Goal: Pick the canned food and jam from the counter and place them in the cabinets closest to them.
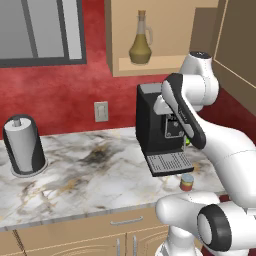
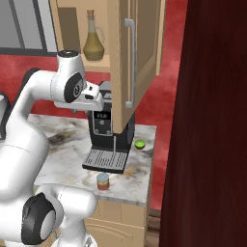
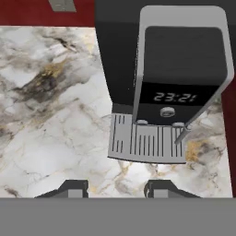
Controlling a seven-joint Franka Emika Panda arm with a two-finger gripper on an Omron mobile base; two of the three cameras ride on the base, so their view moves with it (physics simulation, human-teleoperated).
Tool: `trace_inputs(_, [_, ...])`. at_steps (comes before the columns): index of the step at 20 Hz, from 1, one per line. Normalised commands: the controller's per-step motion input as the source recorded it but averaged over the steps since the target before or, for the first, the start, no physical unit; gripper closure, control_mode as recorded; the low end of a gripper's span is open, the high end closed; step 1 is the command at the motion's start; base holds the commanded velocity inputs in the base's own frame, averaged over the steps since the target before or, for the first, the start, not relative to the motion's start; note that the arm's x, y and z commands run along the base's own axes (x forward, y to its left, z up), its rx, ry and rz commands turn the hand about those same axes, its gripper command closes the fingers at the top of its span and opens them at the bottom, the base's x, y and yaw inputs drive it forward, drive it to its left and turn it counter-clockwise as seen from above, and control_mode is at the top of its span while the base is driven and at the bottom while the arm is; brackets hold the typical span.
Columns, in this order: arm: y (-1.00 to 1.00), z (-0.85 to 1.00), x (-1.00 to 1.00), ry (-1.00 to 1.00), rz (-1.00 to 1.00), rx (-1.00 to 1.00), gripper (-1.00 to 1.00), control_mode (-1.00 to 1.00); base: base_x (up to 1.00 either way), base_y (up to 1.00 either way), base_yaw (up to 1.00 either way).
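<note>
The worktop (image 1: 75, 180) runs left to right under a red wall, white-grey marble with brown veins, over tan drawers. Above its right part hangs the cabinet (image 2: 123, 58), its door swung open so the shelf inside shows; an olive bottle (image 1: 140, 44) stands upright on that shelf. The white arm (image 1: 220, 145) rises from the base and bends high over the right end of the worktop, in front of the open cabinet.

A black coffee machine (image 1: 157, 125) stands on the worktop right below the cabinet, its grey drip tray (image 3: 146, 144) jutting toward the front edge. Far to the left stands a paper towel holder (image 1: 23, 146), well apart from the rest.

The claw (image 3: 116, 189) hangs over bare marble just in front of the drip tray, pointing down, its two dark tips apart with nothing between them; it stands wide open, holding nothing.

The jam (image 1: 187, 183) sits upright on the worktop near the front edge, just in front of the drip tray's right corner. A small green thing (image 2: 140, 144) lies on the worktop right of the machine, near the wall
</note>
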Motion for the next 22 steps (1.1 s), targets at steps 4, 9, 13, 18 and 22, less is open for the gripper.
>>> trace_inputs(4, [-0.02,-0.01,-0.06,0.00,0.00,0.00,-1.00,-1.00,0.00,0.00,0.00])
trace_inputs(9, [-0.21,-0.01,-0.30,-0.04,0.00,0.01,-1.00,-1.00,0.00,0.00,0.00])
trace_inputs(13, [-0.34,-0.01,-0.51,-0.10,0.00,0.03,-1.00,-1.00,0.00,0.00,0.00])
trace_inputs(18, [-0.31,-0.08,-0.54,-0.08,0.00,0.00,-1.00,-1.00,0.00,0.00,0.00])
trace_inputs(22, [-0.29,-0.17,-0.44,-0.03,0.00,0.00,-1.00,-1.00,0.00,0.00,0.00])
